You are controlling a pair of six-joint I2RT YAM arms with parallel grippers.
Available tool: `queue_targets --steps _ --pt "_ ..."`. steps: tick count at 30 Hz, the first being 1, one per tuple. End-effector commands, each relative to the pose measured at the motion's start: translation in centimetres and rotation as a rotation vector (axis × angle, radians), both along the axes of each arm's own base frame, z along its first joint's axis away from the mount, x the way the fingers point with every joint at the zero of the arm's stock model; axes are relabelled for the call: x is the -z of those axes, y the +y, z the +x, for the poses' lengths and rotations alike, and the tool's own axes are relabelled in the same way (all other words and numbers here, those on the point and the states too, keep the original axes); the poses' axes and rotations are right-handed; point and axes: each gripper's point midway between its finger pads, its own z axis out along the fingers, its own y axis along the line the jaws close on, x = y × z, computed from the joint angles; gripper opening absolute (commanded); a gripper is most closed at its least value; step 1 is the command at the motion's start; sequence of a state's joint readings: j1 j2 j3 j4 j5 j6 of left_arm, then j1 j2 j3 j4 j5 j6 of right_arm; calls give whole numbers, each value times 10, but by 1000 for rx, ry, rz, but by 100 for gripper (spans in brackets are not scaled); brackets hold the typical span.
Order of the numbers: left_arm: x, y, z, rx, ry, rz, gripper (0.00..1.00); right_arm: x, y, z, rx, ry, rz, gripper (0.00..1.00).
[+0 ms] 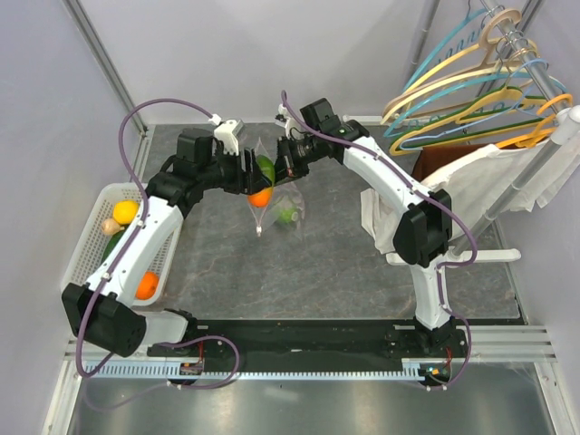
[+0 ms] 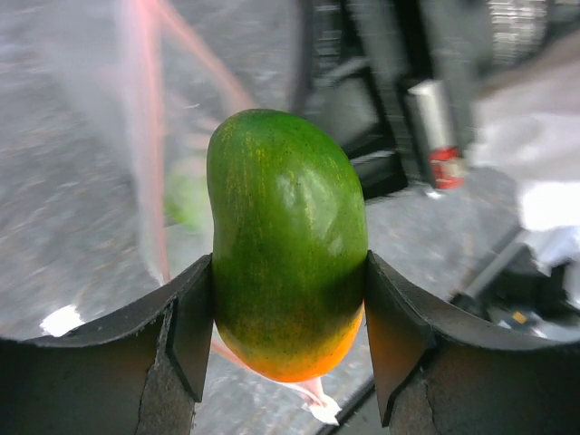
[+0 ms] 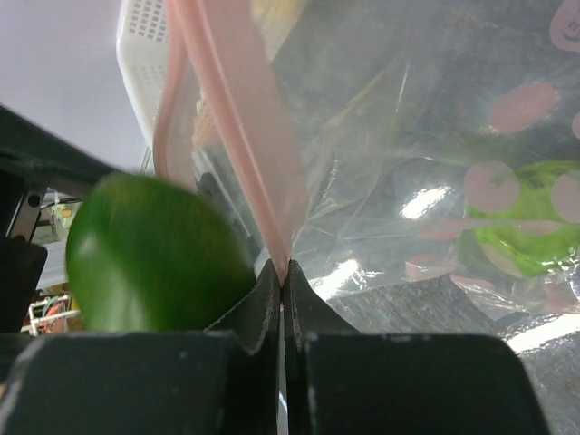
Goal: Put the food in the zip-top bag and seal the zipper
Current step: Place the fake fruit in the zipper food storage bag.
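The left tool (image 2: pixel 290 304) is clamped on a green-and-orange fruit (image 2: pixel 288 236), one finger pressed against each side and the orange end pointing down. The right tool (image 3: pixel 281 288) is closed tight, pinching the pink zipper (image 3: pixel 243 118) of the zip-top bag (image 3: pixel 435 136). Above the pinch the strip parts into two lines. The held fruit sits just left of that strip. The bag hangs between the two tools above the far middle of the table (image 1: pixel 317 263), and a green piece (image 3: pixel 521 227) lies inside it. At the left, a white basket (image 1: pixel 83 237) holds a yellow fruit (image 1: pixel 126 211) and an orange one (image 1: pixel 146 285).
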State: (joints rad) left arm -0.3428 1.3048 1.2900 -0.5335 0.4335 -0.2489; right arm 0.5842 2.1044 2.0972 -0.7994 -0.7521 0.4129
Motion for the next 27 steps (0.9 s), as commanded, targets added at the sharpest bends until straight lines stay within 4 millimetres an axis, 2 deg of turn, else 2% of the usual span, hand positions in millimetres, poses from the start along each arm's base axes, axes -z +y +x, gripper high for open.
queue_targets --steps 1,6,7,8,9,12,13,14,16,19,20,21,22,23,24,25,27 --pt "9 35 29 -177 -54 171 53 -34 4 -9 -30 -38 79 0" --pt "4 46 36 -222 -76 229 54 -38 4 -10 -33 -42 88 0" --pt "8 46 38 -210 -69 249 58 -42 4 -10 -33 -48 93 0" --pt "2 45 40 -201 -75 253 61 -43 4 -11 -34 -49 95 0" --pt "7 41 34 -157 -52 263 64 -45 4 -11 -36 -47 104 0" --pt "2 32 26 -60 -40 261 84 -53 3 -14 -42 -52 122 0" --pt "1 31 22 -37 -39 268 95 -56 3 -14 -43 -56 127 0" --pt "-7 31 19 -22 -63 264 100 -57 2 -16 -47 -50 129 0" --pt "-15 34 14 -10 -88 272 100 -60 1 -19 -53 -47 140 0" --pt "-43 39 5 0 -149 266 100 -65 -5 -19 -48 -48 146 0" --pt "-67 35 0 29 -193 220 100 -65 -6 -19 -46 -44 147 0" --pt "-83 36 -6 39 -224 196 100 -66 -8 -18 -44 -43 149 0" --pt "-93 44 -10 24 -230 188 100 -69 -12 -16 -34 -47 152 0" --pt "-118 47 -15 24 -277 155 100 -70 -15 -14 -28 -49 154 0" --pt "-127 54 -19 3 -283 142 100 -71 -17 -13 -22 -49 154 0" --pt "-131 72 -14 -49 -275 141 100 -74 -20 -11 -12 -56 156 0" --pt "-129 92 -21 -87 -209 134 100 -72 -25 -10 -1 -50 149 0"
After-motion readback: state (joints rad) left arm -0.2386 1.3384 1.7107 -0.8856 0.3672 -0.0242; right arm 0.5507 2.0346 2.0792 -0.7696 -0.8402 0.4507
